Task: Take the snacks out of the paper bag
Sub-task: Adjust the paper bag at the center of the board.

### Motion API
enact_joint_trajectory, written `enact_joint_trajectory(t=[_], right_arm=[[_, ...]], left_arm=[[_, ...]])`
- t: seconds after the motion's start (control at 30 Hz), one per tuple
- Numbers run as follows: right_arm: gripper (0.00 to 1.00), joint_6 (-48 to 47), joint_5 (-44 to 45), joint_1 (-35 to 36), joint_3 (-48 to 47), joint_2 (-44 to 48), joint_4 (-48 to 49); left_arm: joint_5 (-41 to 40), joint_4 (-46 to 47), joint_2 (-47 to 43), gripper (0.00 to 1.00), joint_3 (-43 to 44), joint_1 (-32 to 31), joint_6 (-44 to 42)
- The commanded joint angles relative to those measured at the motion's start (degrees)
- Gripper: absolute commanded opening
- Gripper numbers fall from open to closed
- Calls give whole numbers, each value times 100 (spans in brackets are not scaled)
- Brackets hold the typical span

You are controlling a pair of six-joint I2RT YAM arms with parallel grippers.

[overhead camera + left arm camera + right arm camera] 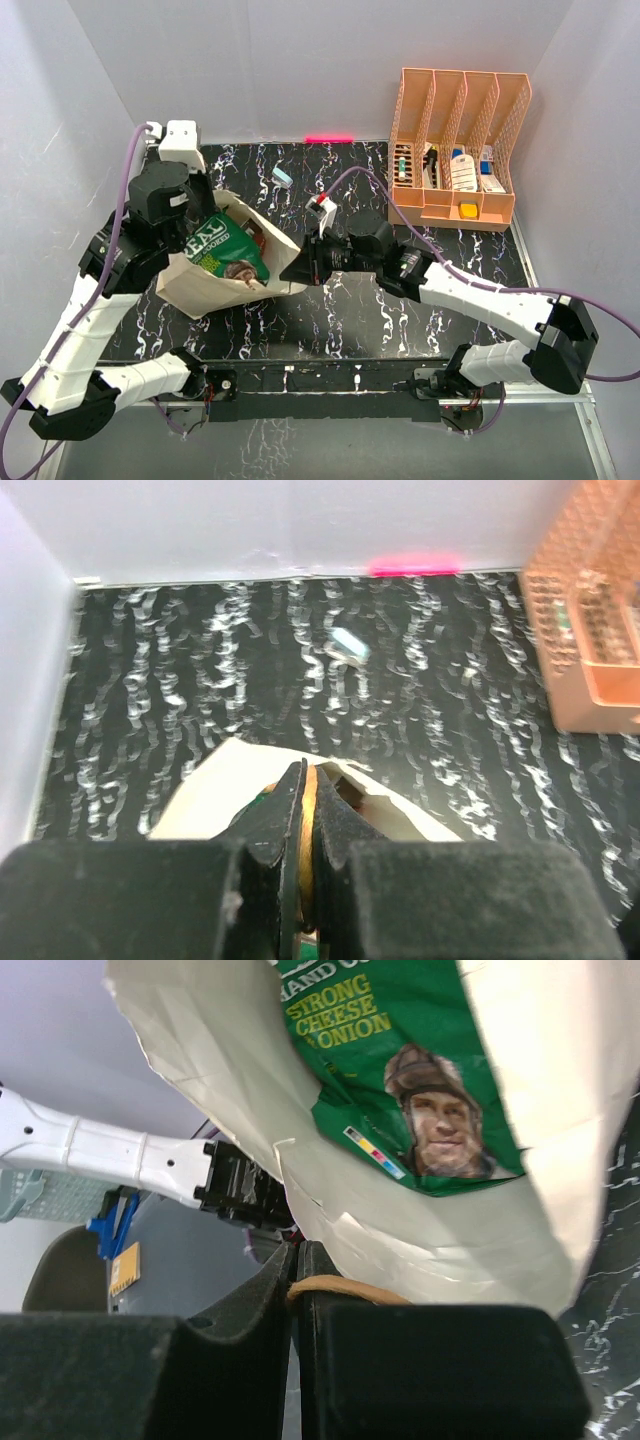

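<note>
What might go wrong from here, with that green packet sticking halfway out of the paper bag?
1. The left gripper seems to pinch only a thin cord handle of the paper bag, so the handle may slip out.
2. The right gripper holds the paper bag just by its cord handle; a hard tug might tear it or drag the bag along.

Tan, creased paper bag (195,290) sits open-mouthed at centre-left of the dark worktop (330,320). A glossy dark green packet (228,250), printed with a man's face, protrudes from its mouth.
</note>
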State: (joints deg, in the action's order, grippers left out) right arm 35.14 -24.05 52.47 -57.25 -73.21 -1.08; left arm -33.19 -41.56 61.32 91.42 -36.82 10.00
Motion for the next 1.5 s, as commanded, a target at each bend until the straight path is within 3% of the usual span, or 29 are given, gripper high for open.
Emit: enact_joint_trajectory(t=[0.0, 0.2, 0.33, 0.57, 0.67, 0.8, 0.93, 1.0, 1.13, 1.27, 1.33, 1.47], right_arm=[[8, 239, -200, 163, 243, -11, 691], [8, 301, -79, 268, 790, 252, 634], [10, 261, 238, 268, 1035, 496, 268], [29, -20, 1053, 269, 1210, 920, -964], [42, -261, 1677, 272, 1144, 1243, -1856], [66, -662, 2750, 265, 768, 1699, -2880], [91, -1211, 3548, 269, -26, 1747, -3587], [98, -1474, 3622, 267, -535, 1579, -3675], [98, -1800, 2566, 269, -1515, 961, -3091], [98, -1665, 1258, 293, -1836, 276, -2001], [98, -1577, 1062, 421, -1973, -108, -1617], [78, -1712, 1331, 803, -2343, -825, -1367]], left_arm=[[1620, 1161, -378, 0, -447, -37, 329], [2713, 1275, -682, 0, -922, -36, 427], [2514, 1137, -803, 0, -1015, -36, 414], [2143, 939, -924, 0, -1043, -36, 413], [1902, 825, -949, 0, -1011, -36, 408], [1557, 665, -980, 0, -961, -36, 443], [1540, 628, -992, 0, -960, -37, 461], [1565, 613, -989, 0, -975, -36, 480], [1629, 602, -990, 0, -998, -36, 585], [1758, 604, -907, 0, -945, -36, 737], [1857, 508, -757, 0, -783, -36, 776], [1991, 291, -582, 0, -486, -36, 806]])
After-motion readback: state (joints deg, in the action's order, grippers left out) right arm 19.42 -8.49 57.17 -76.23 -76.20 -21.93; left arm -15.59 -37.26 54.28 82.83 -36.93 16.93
